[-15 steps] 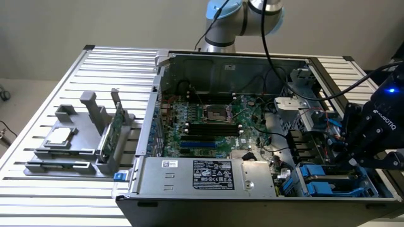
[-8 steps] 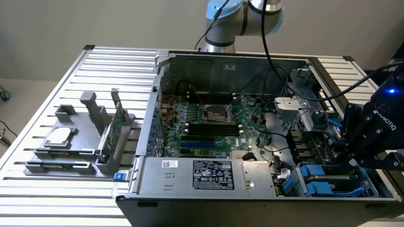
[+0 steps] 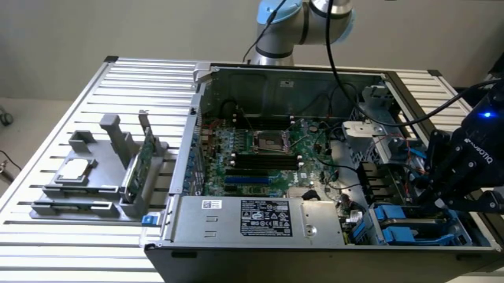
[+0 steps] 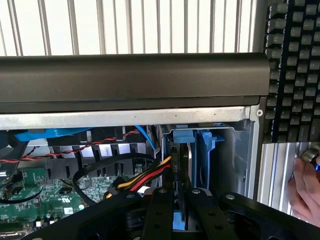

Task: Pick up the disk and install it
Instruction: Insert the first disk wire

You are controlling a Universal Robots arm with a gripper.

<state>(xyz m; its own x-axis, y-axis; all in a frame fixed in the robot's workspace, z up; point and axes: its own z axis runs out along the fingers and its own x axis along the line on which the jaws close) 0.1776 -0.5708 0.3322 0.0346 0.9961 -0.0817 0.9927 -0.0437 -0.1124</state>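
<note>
Disk (image 4: 181, 180) stands on edge between the gripper (image 4: 181, 200) fingers, seen edge-on in the wrist view: thin dark slab with a blue carrier frame at its far end. Long axis runs away from the wrist, down into the drive bay. Claw is nearly pressed together, pinching the disk by its two flat faces.

Just beside it, a second blue carrier (image 4: 205, 165) sits upright in the neighbouring slot, close and parallel. Bay side wall (image 4: 235, 160) is beyond that. On the other side, a red/yellow/black cable bundle (image 4: 145, 177) crosses right up to the disk's edge, so room there is tight.

Exterior view: gripper (image 3: 452, 197) is low at the case's (image 3: 315, 247) corner on the exterior view's right, over the blue drive bays (image 3: 398, 227). Motherboard (image 3: 260, 153) fills the middle of the case, power supply (image 3: 264, 218) sits along the near wall. Grey parts stand (image 3: 94, 188) is on the slatted table (image 3: 47, 147), well apart on the exterior view's left.

A keyboard (image 4: 295, 65) lies outside the case wall, a person's hand (image 4: 306, 190) beside it.
</note>
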